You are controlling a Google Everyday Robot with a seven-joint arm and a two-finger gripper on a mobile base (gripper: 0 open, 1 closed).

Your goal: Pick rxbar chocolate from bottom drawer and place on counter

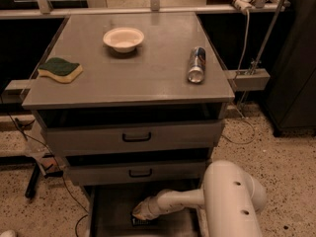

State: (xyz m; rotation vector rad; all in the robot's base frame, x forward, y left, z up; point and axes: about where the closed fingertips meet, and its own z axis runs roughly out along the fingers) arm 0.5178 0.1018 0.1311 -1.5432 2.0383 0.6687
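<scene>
The bottom drawer (111, 211) stands pulled out under the two upper drawers. My white arm reaches into it from the right, and the gripper (140, 213) hangs low over the drawer floor. Right under its tip lies a small dark flat bar with pale print, the rxbar chocolate (146, 222), partly covered by the gripper. I cannot tell whether the gripper is touching the bar. The counter (148, 78) is the grey cabinet top above.
On the counter are a white bowl (123, 38) at the back, a green-and-yellow sponge (60, 69) at the left edge and a can (196, 64) lying at the right. My arm's bulky white shoulder (232, 196) fills the lower right. Cables trail on the floor at the left.
</scene>
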